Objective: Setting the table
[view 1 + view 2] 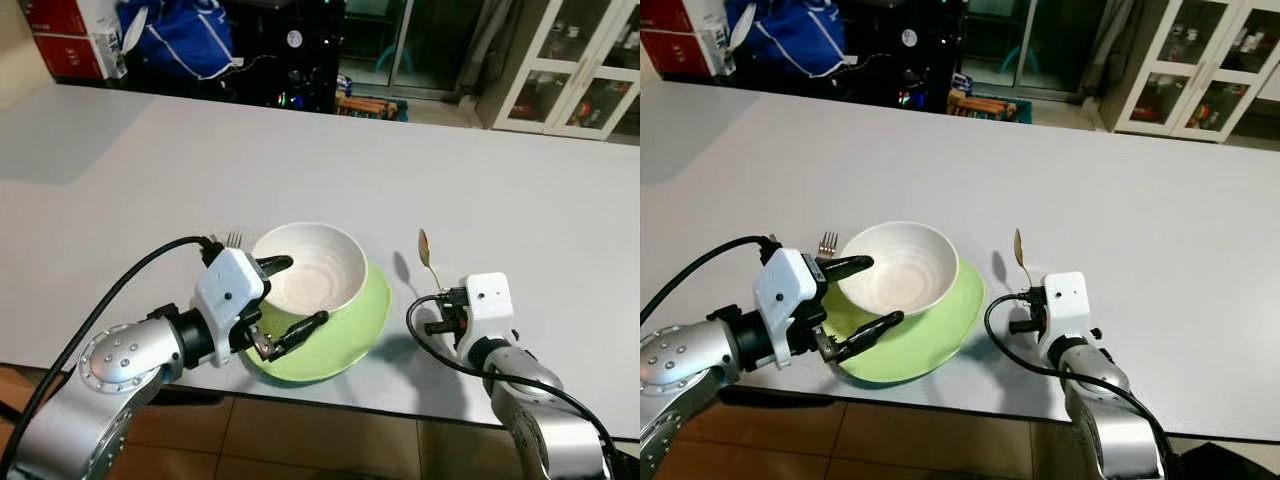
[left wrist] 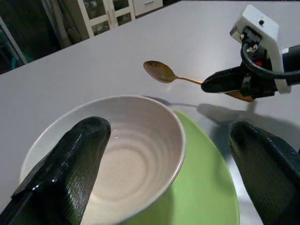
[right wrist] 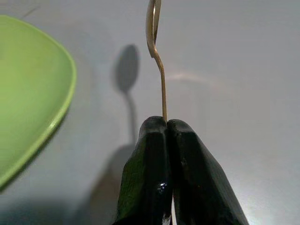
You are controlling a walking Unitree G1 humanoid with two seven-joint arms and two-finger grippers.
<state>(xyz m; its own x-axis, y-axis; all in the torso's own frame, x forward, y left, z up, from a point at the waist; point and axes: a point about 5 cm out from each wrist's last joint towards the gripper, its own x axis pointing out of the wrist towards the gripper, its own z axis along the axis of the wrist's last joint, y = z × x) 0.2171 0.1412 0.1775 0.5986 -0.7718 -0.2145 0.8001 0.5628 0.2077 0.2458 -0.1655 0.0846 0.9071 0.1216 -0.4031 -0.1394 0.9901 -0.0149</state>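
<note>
A white bowl (image 1: 308, 265) sits in a light green plate (image 1: 365, 320) near the table's front edge. My left gripper (image 1: 290, 298) is open, one finger (image 2: 70, 159) over the bowl's near-left rim and the other finger (image 2: 267, 164) low over the plate. A fork (image 1: 827, 242) lies just left of the bowl, partly hidden behind that gripper. To the right of the plate, my right gripper (image 3: 166, 129) is shut on the handle of a golden spoon (image 3: 157, 47). The spoon (image 1: 424, 250) is held above the table, pointing away from me, and casts a shadow.
The grey table (image 1: 300, 160) stretches far back and to both sides. Its front edge runs just under my arms, with tiled floor (image 1: 300, 440) below. Behind the table stand white glass-door cabinets (image 1: 580, 70), a blue bag (image 1: 185, 35) and red boxes (image 1: 60, 35).
</note>
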